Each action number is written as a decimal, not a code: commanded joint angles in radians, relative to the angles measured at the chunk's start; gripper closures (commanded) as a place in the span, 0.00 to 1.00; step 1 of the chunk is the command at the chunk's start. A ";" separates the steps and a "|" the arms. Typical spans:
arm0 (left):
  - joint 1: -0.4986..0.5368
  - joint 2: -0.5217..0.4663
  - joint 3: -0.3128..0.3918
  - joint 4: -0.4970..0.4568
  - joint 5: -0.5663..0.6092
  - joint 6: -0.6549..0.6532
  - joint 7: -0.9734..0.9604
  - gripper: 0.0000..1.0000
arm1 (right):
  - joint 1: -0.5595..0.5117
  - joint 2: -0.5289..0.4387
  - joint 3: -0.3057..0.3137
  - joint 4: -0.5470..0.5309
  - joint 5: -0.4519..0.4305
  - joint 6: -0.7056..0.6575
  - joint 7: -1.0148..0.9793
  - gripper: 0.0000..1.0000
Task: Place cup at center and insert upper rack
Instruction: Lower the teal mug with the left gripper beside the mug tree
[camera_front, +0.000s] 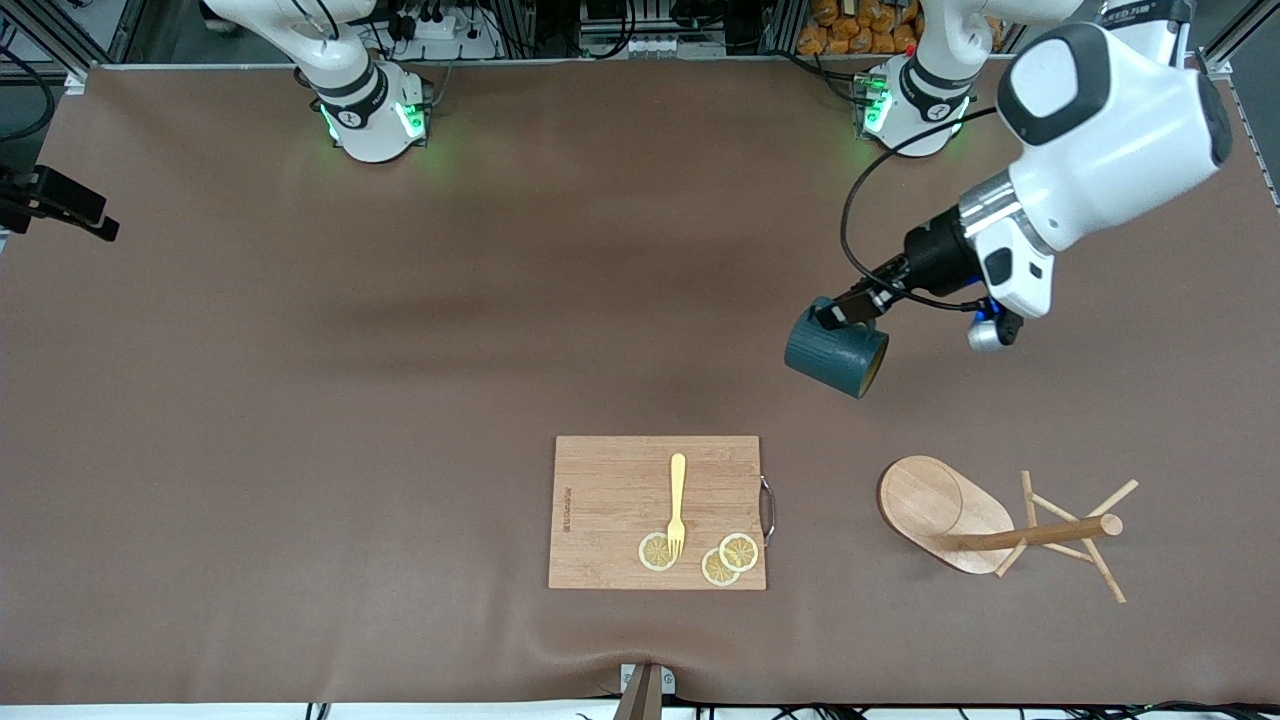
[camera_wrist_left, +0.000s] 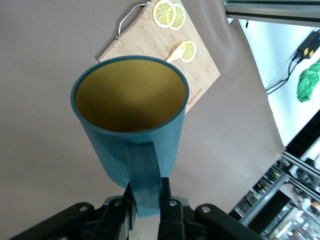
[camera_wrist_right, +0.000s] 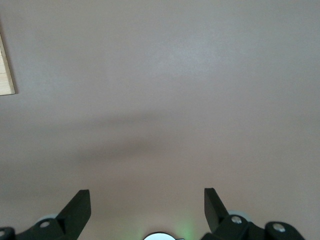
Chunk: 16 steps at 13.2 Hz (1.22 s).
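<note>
The brown worktop (camera_front: 400, 350) lies bare through its middle and toward the right arm's end, giving wide passage there. Obstacles gather nearer the front camera: the cutting board (camera_front: 610, 520) carrying a fork (camera_front: 677, 500) and lemon slices (camera_front: 738, 552), and, toward the left arm's end, the upper rack (camera_front: 960, 520) standing upright with pegs jutting outward. A bare strip separates board and rack. The left end effector (camera_front: 850, 308) carries the cup (camera_front: 835, 355) in the air over bare worktop, apart from both.
</note>
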 joint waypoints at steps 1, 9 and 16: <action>0.061 0.013 -0.010 0.015 -0.112 -0.051 0.081 1.00 | 0.004 0.004 -0.002 0.011 -0.006 -0.003 -0.010 0.00; 0.239 0.080 -0.010 0.067 -0.320 -0.212 0.231 1.00 | 0.004 0.004 -0.002 0.011 -0.006 -0.005 -0.010 0.00; 0.351 0.154 -0.008 0.115 -0.433 -0.295 0.338 1.00 | 0.007 0.004 0.000 0.011 -0.006 -0.003 -0.011 0.00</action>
